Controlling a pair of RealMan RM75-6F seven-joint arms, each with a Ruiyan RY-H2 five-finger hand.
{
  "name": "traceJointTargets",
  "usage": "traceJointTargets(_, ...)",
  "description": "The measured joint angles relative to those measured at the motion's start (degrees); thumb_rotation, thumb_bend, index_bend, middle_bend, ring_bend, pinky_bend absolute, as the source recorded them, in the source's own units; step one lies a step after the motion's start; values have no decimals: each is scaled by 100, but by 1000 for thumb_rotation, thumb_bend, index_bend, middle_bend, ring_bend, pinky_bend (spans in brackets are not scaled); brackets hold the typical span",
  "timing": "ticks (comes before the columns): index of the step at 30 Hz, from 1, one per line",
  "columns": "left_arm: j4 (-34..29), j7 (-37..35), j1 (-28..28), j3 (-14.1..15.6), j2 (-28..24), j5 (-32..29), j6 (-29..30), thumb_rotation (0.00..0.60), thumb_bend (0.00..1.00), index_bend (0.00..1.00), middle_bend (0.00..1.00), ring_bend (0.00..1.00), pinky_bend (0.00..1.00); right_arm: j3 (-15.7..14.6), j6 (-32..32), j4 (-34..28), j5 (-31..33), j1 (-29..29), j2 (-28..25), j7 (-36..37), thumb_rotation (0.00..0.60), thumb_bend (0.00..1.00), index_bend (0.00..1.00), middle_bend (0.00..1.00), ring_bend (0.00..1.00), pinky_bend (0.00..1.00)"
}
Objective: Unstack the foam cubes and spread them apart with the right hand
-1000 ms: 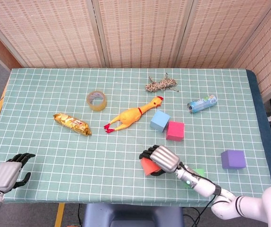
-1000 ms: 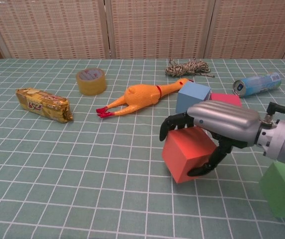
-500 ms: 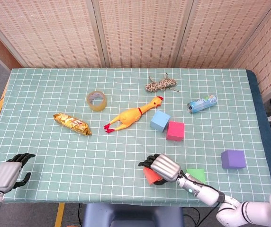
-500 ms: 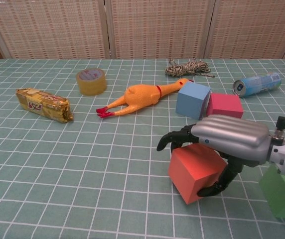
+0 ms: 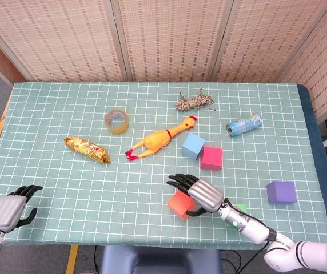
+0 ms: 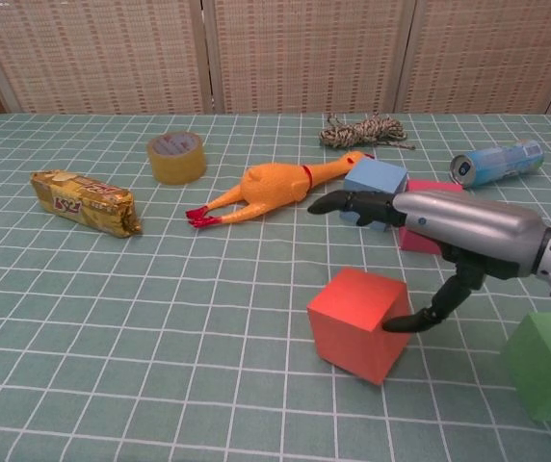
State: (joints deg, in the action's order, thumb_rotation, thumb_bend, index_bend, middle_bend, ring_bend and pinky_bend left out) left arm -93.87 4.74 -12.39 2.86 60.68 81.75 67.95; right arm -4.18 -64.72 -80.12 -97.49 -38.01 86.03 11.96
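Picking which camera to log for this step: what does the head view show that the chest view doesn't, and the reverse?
Head only: the left hand at the table's near left corner, the purple cube, and the table edge to edge.

Chest only: a close side look at the right hand, fingers stretched out above the red cube, thumb tip at its side.

Both: right hand, red cube, green cube, blue cube, pink cube, chicken, tape, snack bar, rope, can.
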Motion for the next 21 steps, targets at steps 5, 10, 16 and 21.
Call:
traceJointTargets(5,0,20,-11,3,6,-7,-26,600,469,205,202,190,391,304,-332,423,184,165,226,-549,600,64,0,0,0,148)
traceJointTargets(10,6,28,-10,2,15,-8,-20,600,469,205,202,190,391,760,-747,1176,532,340,632,-989,600,64,0,0,0,148)
traceJointTargets(16,8,33,-17,3,18,-14,-36,600,469,205,202,190,391,936,-736,1399,766,403,731,-830,600,64,0,0,0,148)
traceJointTargets(21,-1,35,-14,9,12,8,-20,600,468,205,202,190,391,991,-760,1474,885,464,765,-1180,600,63,0,0,0,148)
